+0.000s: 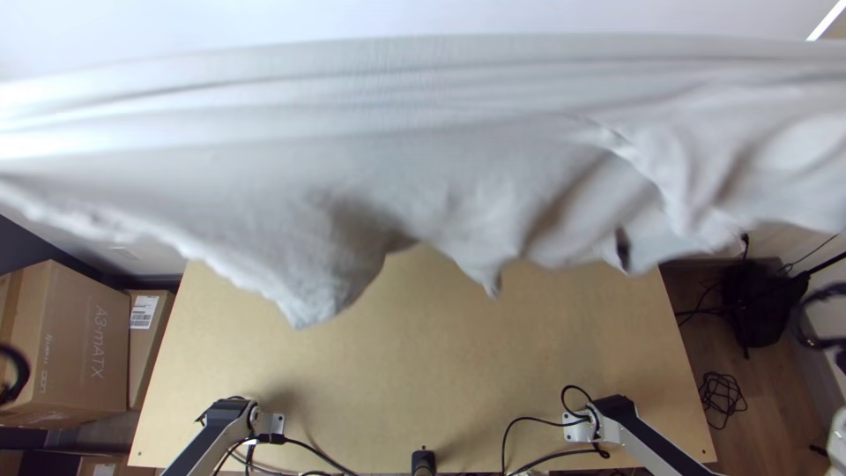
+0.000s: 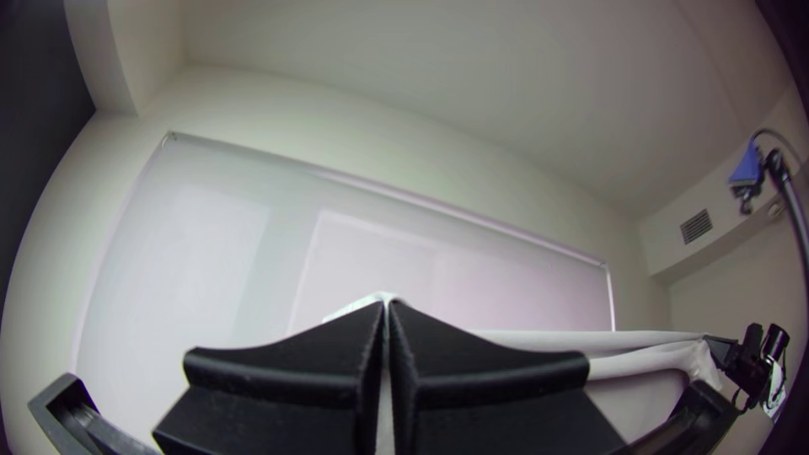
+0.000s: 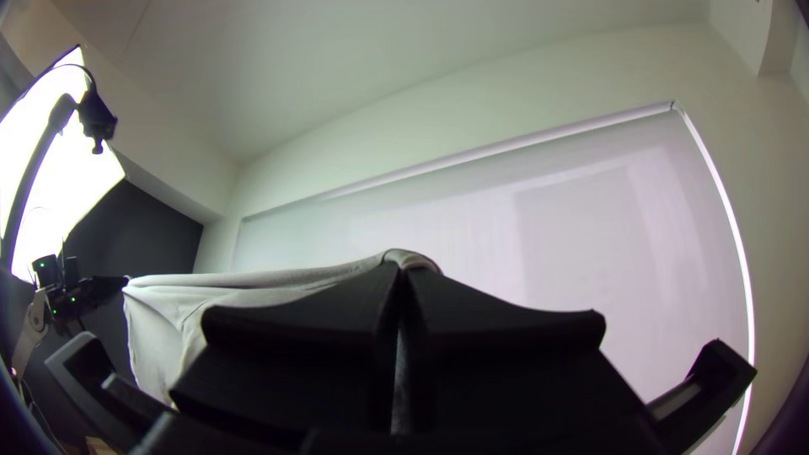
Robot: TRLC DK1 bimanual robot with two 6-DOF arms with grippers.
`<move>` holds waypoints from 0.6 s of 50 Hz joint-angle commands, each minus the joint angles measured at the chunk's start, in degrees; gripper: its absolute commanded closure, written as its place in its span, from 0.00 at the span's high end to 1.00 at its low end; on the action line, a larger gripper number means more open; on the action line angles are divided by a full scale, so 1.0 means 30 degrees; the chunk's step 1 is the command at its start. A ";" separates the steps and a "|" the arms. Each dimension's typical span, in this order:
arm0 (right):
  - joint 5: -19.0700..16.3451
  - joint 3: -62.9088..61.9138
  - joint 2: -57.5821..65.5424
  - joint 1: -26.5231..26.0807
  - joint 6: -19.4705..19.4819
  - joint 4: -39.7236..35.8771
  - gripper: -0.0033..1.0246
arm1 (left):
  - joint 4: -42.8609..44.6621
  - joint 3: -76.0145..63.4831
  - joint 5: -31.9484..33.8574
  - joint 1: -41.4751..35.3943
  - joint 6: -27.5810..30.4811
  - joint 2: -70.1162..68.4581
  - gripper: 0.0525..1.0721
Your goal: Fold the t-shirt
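Note:
The white t-shirt (image 1: 379, 150) hangs in the air, stretched wide across the upper part of the top view, its upper edge taut and its lower edge uneven with drooping points. In the left wrist view, my left gripper (image 2: 387, 305) is shut on one end of the t-shirt (image 2: 607, 341), whose cloth runs to the right gripper (image 2: 716, 344). The right wrist view has my right gripper (image 3: 399, 268) shut on the other end of the t-shirt (image 3: 253, 286), with the left gripper (image 3: 118, 283) holding its far end.
Below the raised cloth lies the light wooden table (image 1: 441, 353), with cables (image 1: 564, 451) near the arm bases at its near edge. Cardboard boxes (image 1: 79, 339) stand left of the table, and a black bag (image 1: 753, 304) lies on the floor to the right.

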 commanded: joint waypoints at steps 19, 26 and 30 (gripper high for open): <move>0.1839 -0.3928 -0.2176 -0.0374 0.1993 -0.2075 0.02 | -0.3910 -0.4411 -0.0824 0.0542 -0.2365 -0.2067 0.02; 0.1839 -1.3391 -0.5369 0.0827 0.3019 -0.1372 0.02 | -0.1801 -1.3727 -0.0560 0.0395 -0.0929 -0.5729 0.02; 0.1839 -1.7668 -0.6863 0.1442 0.3341 -0.0874 0.02 | -0.1772 -1.7917 -0.0121 0.0395 -0.0549 -0.7194 0.02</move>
